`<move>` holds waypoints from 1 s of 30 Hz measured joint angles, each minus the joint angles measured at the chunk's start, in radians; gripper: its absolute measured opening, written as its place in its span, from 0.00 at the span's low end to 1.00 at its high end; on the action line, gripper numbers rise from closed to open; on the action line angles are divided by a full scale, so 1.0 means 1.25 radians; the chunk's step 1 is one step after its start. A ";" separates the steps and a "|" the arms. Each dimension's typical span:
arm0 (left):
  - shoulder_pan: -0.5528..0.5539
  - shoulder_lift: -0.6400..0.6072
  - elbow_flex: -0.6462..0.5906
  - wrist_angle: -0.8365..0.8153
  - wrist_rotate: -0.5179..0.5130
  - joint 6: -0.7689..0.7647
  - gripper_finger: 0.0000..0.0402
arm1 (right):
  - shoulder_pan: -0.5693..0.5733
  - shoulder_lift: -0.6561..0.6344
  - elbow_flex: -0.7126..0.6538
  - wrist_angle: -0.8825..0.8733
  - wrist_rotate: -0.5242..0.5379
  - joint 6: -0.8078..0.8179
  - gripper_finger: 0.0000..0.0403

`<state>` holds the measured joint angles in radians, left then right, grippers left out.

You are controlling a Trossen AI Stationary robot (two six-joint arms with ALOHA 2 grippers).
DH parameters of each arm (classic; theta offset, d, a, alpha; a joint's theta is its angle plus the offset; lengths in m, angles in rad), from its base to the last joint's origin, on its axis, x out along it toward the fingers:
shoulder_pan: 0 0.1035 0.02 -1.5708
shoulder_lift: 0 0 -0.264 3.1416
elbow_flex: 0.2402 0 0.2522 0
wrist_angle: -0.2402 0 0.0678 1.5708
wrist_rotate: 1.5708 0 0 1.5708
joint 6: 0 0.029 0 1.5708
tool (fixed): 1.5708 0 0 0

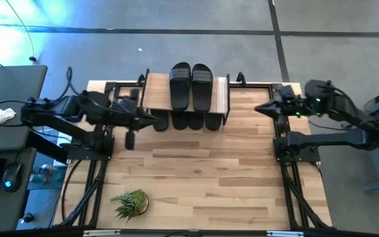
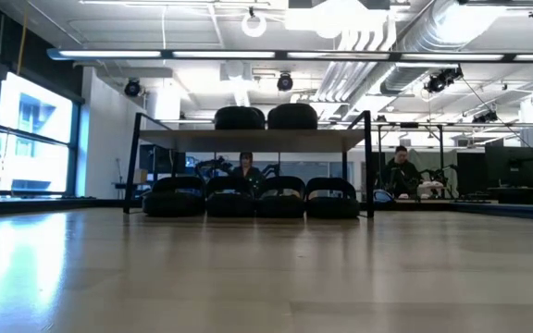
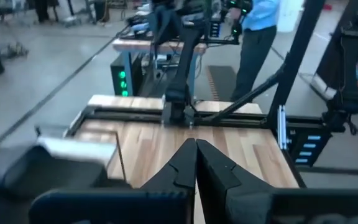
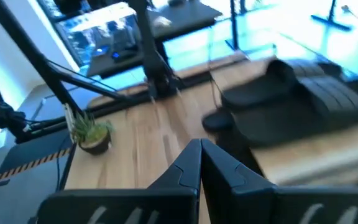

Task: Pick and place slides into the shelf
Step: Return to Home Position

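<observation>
We find the shelf at the table's twelve o'clock, with two top slides on it and four lower slides beneath. The left gripper, at its eight o'clock, and the right gripper, at four, are both clenched empty.

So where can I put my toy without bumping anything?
The big bare stretch of table in front of the shelf, right of the plant. Narrow strips flank the two slides on top. Underneath is crowded: four slides fill it. The left gripper and right gripper hang beside the shelf.
</observation>
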<state>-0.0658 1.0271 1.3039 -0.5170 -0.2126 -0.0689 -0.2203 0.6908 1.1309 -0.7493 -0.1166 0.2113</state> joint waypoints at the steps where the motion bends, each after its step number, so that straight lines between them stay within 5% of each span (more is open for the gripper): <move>1: 0.000 -0.023 -0.024 -0.001 -0.007 -0.020 0.00 | 0.009 -0.018 0.000 -0.029 0.018 0.019 0.00; 4: 0.000 -0.099 -0.119 0.002 -0.020 -0.092 0.00 | 0.041 -0.059 -0.018 -0.083 0.047 0.079 0.00; 8: 0.000 -0.193 -0.269 0.101 -0.018 -0.167 0.00 | 0.094 -0.127 -0.161 0.030 0.038 0.173 0.00; 13: 0.000 -0.287 -0.421 0.268 0.024 -0.203 0.00 | 0.162 -0.163 -0.448 0.566 -0.053 0.281 0.00; 16: 0.001 -0.339 -0.449 0.306 0.029 -0.193 0.00 | 0.172 -0.156 -0.510 0.820 -0.043 0.239 0.00; 30: 0.000 -0.611 -0.447 0.287 0.014 -0.076 0.00 | 0.171 -0.364 -0.488 0.765 0.056 0.088 0.00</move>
<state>-0.0654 0.2637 0.7448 -0.1588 -0.1947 -0.1634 -0.0063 0.2356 0.5209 0.2067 -0.0464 0.3212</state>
